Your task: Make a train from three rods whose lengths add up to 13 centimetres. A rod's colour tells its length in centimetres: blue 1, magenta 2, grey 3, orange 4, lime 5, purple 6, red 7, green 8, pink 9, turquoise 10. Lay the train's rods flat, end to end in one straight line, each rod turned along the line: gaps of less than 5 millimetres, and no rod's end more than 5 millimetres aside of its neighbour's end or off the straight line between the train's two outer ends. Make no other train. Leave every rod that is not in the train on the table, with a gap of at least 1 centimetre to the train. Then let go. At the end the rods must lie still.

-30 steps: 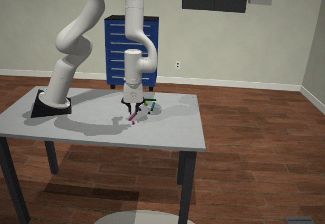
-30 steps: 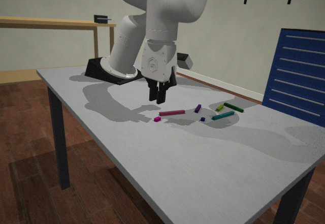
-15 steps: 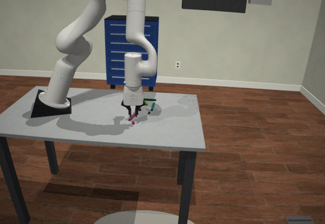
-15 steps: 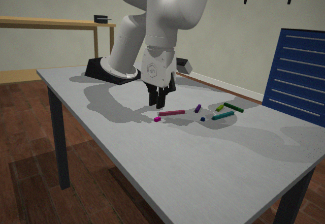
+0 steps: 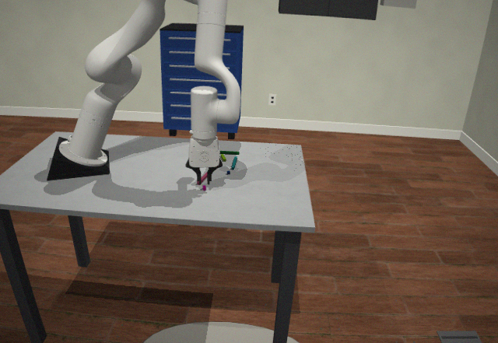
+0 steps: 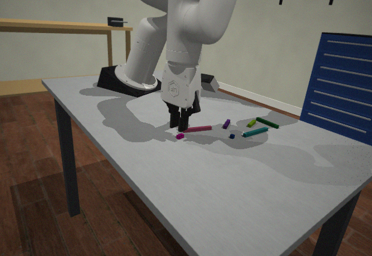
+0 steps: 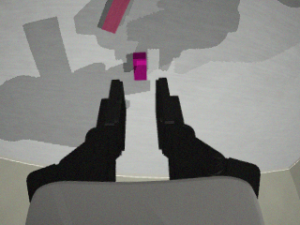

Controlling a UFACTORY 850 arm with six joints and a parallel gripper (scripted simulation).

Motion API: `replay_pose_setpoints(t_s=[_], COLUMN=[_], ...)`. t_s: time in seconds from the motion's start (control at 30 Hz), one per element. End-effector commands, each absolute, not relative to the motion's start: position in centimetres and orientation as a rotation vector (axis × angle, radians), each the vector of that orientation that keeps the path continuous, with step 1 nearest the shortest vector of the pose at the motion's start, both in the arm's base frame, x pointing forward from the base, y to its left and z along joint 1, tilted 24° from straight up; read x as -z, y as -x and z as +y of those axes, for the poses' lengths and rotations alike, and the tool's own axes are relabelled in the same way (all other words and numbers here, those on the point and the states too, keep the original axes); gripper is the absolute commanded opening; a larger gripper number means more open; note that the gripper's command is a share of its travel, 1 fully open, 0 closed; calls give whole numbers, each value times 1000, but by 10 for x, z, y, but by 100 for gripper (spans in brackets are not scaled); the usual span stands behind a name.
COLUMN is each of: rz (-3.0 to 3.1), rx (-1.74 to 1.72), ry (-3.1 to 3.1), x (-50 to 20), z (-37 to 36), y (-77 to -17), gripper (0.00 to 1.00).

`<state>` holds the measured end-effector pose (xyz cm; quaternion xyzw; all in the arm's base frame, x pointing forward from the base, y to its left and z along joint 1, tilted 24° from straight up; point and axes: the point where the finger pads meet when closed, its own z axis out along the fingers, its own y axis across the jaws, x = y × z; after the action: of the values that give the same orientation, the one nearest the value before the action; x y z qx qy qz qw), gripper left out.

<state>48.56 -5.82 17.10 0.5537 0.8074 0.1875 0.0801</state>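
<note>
Magenta rod (image 5: 204,187) (image 6: 180,136) (image 7: 140,67) was what we saw lying on the bench (image 5: 261,198) (image 6: 210,187) (image 7: 211,108), just past the tips of the hand (image 5: 204,183) (image 6: 177,128) (image 7: 140,94). In the wrist view, we saw its long side run up and down, the same way the fingers pointed, lined up with the space between them. We saw the hand partly open, holding nothing. The pink rod (image 5: 204,177) (image 6: 197,129) (image 7: 115,16) lay near, slanted, not touching the magenta one.
</note>
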Motion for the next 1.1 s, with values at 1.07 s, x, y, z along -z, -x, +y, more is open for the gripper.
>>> replay_pose_setpoints(t_s=[1.07], rz=[2412], rx=[-563], ry=[-1654], x=[-158], z=[-56], y=[-491], gripper=[24])
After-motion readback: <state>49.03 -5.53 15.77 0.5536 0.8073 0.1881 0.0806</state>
